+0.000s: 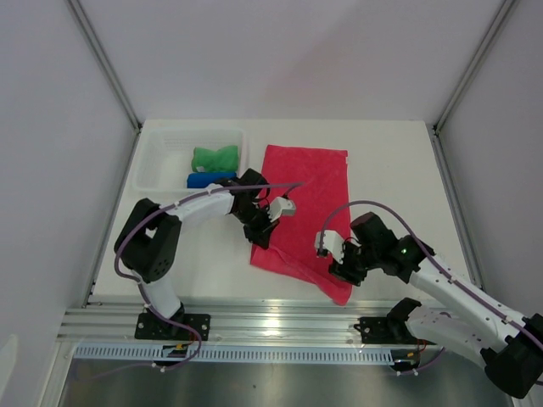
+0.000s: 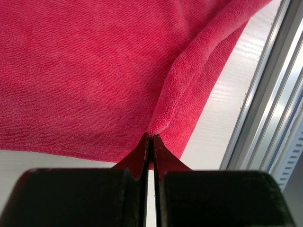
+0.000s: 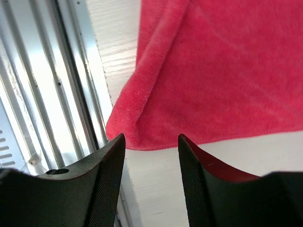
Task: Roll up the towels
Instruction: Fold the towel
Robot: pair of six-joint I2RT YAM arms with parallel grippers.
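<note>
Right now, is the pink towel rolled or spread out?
Spread out, not rolled: the pink towel lies flat on the table, with one raised crease where the left gripper pinches its edge.

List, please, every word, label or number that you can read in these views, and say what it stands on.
None: no readable text shows in any view. The pink towel, green towel, blue towel and white basket all show plain surfaces.

A pink towel [image 1: 321, 170], green towel [image 1: 214, 158], blue towel [image 1: 206, 180], white basket [image 1: 159, 165]
</note>
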